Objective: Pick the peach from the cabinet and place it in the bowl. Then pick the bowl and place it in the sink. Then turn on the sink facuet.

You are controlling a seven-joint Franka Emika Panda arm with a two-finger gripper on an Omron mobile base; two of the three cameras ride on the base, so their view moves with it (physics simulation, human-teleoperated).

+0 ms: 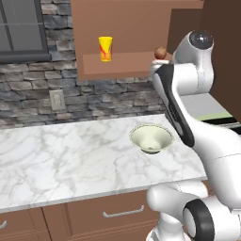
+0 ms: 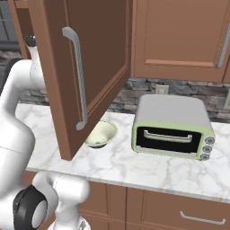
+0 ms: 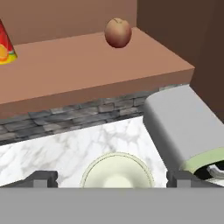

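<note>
The peach [image 3: 118, 33] sits on the cabinet [image 3: 87, 70] shelf ledge, near its right end, well apart from the yellow cup [image 1: 105, 49] on the same ledge. Below on the marble surface [image 1: 56, 160] stands the bowl [image 1: 151, 139] (beside a toaster oven [image 2: 173, 128]). The end effector [image 3: 111, 177] hangs above the bowl, fingers [image 3: 43, 178] spread wide, holding nothing.

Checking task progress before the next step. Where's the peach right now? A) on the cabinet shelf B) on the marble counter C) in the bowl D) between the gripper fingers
A: the peach sits on the cabinet shelf ledge, well apart from the bowl on the counter below.
</note>
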